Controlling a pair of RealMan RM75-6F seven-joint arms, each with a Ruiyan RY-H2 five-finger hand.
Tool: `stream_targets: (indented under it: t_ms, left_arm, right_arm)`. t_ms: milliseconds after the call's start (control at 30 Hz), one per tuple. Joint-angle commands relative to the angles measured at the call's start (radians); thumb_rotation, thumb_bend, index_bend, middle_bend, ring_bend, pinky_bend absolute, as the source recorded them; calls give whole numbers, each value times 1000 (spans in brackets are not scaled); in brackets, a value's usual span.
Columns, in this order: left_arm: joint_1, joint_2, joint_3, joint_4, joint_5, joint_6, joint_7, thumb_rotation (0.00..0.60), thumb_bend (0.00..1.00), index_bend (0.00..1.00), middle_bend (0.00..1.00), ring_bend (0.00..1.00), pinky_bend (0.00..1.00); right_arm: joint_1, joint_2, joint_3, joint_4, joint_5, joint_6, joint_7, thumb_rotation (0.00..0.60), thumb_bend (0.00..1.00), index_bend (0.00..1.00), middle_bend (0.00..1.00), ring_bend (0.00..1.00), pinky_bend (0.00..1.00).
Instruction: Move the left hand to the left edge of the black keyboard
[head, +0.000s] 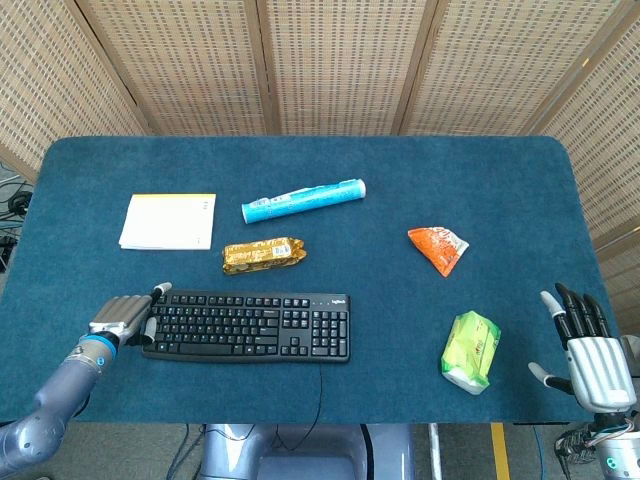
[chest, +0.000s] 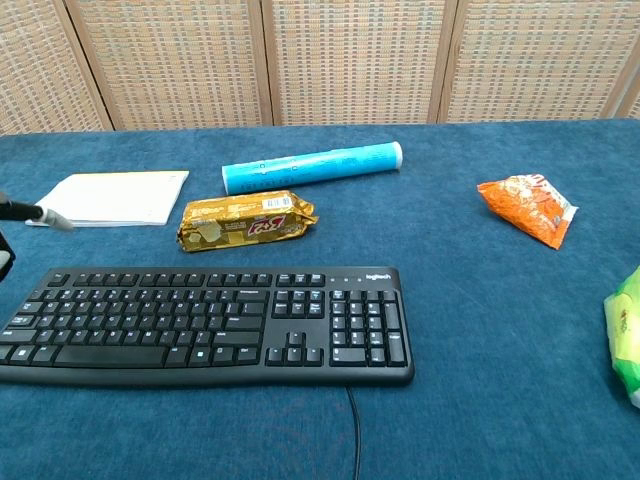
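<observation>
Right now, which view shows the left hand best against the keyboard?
The head view: the whole left hand sits at the black keyboard's left end. The chest view catches only a fingertip at its left border.

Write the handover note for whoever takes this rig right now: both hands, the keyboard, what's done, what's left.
Left hand: holds nothing, sits at the left end of the black keyboard; in the chest view only a fingertip shows, raised above the keyboard's far-left corner. Contact with the edge can't be confirmed.
Right hand: open, idle at the table's near right corner, beside the green packet.
Keyboard: front centre of the blue table, cable running off the near edge.
Done: the reach looks essentially complete.
Left: withdraw the hand from the edge.
</observation>
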Motion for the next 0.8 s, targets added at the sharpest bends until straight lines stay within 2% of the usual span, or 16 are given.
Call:
stream_targets:
  t_ms: [33, 100, 167, 233, 367, 467, 567, 733, 800]
  left_arm:
    - [62, 53, -17, -57, 115, 47, -65, 600, 556, 0, 475, 390, 310]
    - [106, 67, -17, -72, 191, 69, -107, 600, 478, 0, 307, 248, 239]
    - [163, 71, -13, -74, 286, 95, -162, 600, 395, 0, 91, 69, 97]
    - [218, 61, -8, -62, 377, 127, -212, 600, 339, 0, 6, 3, 17]
    - [347, -4, 10, 9, 576, 239, -311, 600, 247, 0, 0, 0, 0]
    - [443, -93, 29, 104, 730, 368, -330, 600, 177, 0, 0, 0, 0]
    - [519, -184, 31, 198, 829, 507, -276, 600, 117, 0, 0, 0, 0]
    - [620, -336, 23, 361, 948, 715, -105, 600, 73, 0, 0, 0, 0]
    - [640, -362, 25, 392, 968, 728, -105, 600, 73, 0, 0, 0, 0]
  right_arm:
    - [0, 1, 1, 1, 4, -1, 3, 600, 0, 0, 0, 0, 0]
    - [0, 1, 2, 2, 7, -3, 6, 600, 0, 0, 0, 0, 0]
    - [0, 1, 2, 4, 8, -5, 7, 600, 0, 0, 0, 0, 0]
    - [1, 0, 2, 5, 8, -7, 6, 600, 0, 0, 0, 0, 0]
    - [3, -3, 2, 7, 10, -11, 0, 600, 0, 0, 0, 0, 0]
    - [5, -6, 3, 8, 13, -14, -5, 600, 0, 0, 0, 0, 0]
    - [6, -10, 4, 9, 13, -15, -12, 600, 0, 0, 0, 0, 0]
    - [8, -15, 5, 9, 13, -16, -21, 600, 0, 0, 0, 0, 0]
    - [8, -17, 5, 11, 15, -18, -23, 600, 0, 0, 0, 0, 0]
